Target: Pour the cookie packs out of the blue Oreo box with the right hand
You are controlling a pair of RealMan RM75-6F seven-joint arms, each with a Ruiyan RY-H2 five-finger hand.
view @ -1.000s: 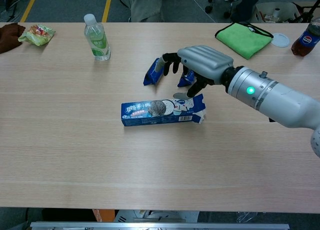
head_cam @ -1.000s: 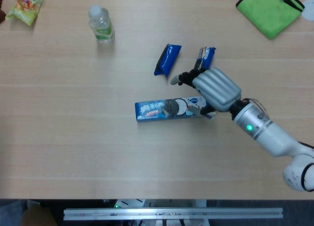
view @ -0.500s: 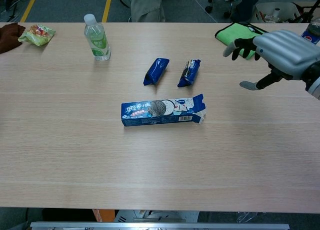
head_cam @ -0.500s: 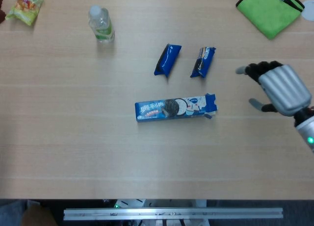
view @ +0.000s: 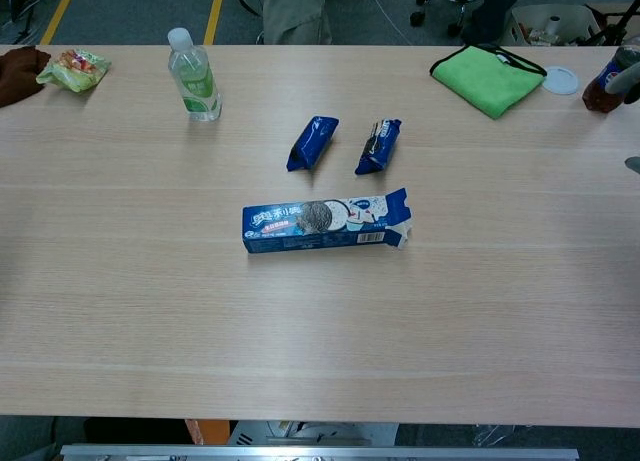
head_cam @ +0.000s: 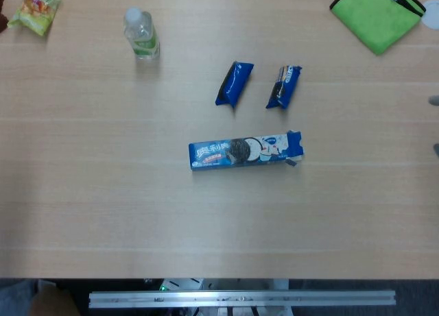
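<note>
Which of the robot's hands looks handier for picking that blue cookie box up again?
Probably the right hand: only its fingertips show, at the table's right edge, and the Oreo box has its torn-open end toward that side. The left hand is not in view at all.

On the top face of the blue Oreo box (head_cam: 243,151) we make out the brand name in large white Chinese characters, 奥利奥, left of a printed cookie. In the chest view its side face carries a white panel of small print that we cannot read. The dark bottle (view: 603,85) at the table's far right corner bears the round red, white and blue Pepsi emblem. Print on the water bottle's green label (view: 198,86), the two cookie packs (head_cam: 234,83) (head_cam: 284,86) and the snack bag (head_cam: 34,11) is too small to read.
</note>
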